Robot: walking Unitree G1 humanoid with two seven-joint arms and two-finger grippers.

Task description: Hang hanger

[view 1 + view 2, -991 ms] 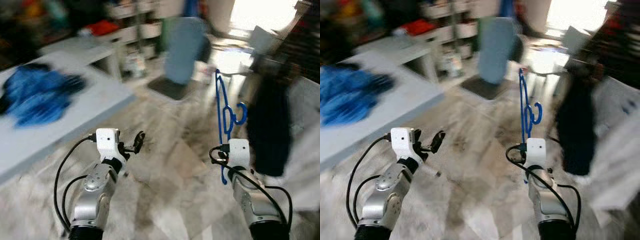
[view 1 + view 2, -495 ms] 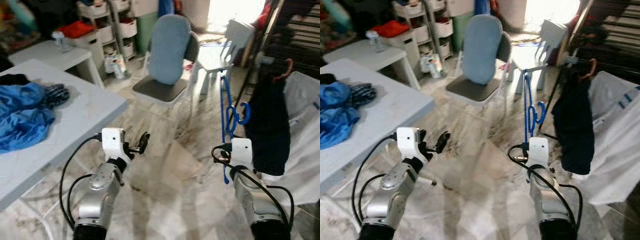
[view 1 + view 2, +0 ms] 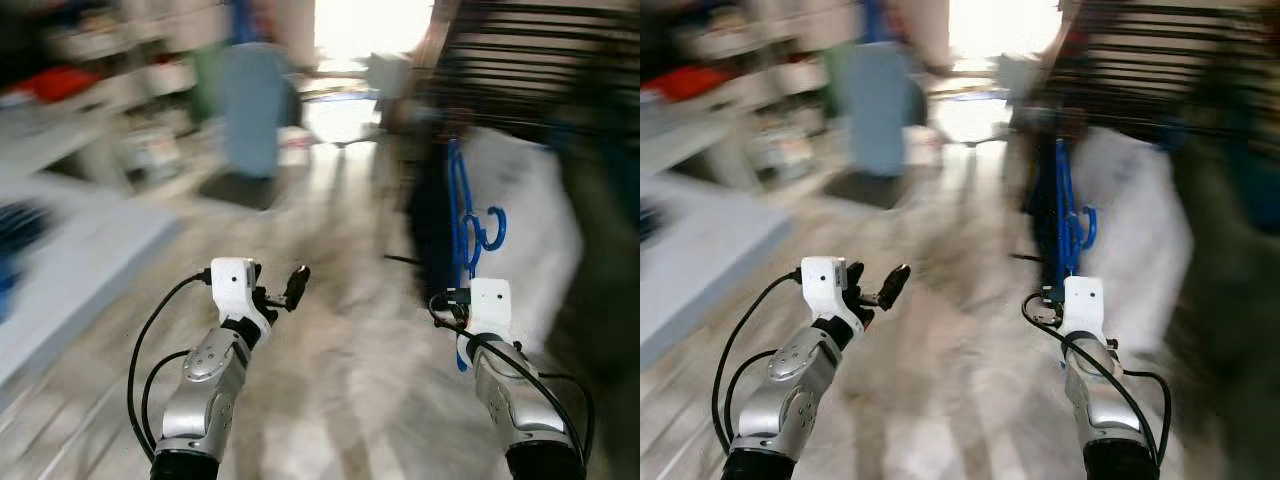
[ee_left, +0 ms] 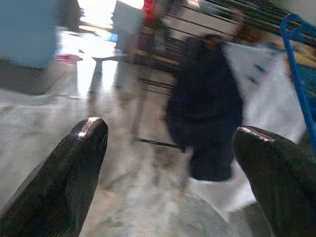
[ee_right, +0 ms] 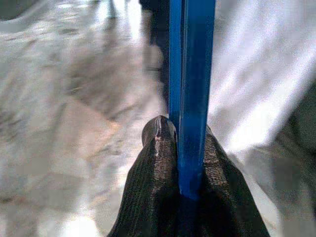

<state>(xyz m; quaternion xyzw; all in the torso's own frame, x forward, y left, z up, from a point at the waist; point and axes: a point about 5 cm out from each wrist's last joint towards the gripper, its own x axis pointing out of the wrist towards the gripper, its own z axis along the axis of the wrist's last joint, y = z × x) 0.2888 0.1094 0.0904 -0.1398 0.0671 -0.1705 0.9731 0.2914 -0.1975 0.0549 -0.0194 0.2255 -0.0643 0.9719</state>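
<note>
Fingers [image 5: 158,163] of the right gripper [image 5: 183,148] are clenched on the lower bar of a blue hanger [image 3: 462,215], the black pads pressing the plastic from both sides in the right wrist view. From the head views the hanger stands upright above that gripper, roughly vertical, its hook [image 3: 492,228] curling toward the robot's right at about mid-height. The right arm [image 3: 505,385] is raised in front of the body, a black cable looping beside the white wrist housing.

Further to the robot's left, the left gripper [image 4: 170,133] is held out at a similar height with its fingers spread well apart and nothing between them; the left wrist view looks through the gap at the floor and at a dark garment [image 4: 205,106] hanging beyond. A thin blue edge of the hanger crosses the far side of that view.

Behind the hanger, the head views are heavily smeared by motion, so details there are uncertain: a dark shape and a pale, whitish cloth [image 3: 525,215] appear to hang from a rack of dark horizontal bars [image 3: 520,45], which may be a drying rack. The hanger's upper part overlaps this area, but whether it touches anything cannot be told.

Pale marbled floor [image 3: 340,300] spreads beneath both arms. To the robot's left lies the edge of a light table [image 3: 70,270], and farther back stands a blue-backed chair [image 3: 250,105] before a bright opening.
</note>
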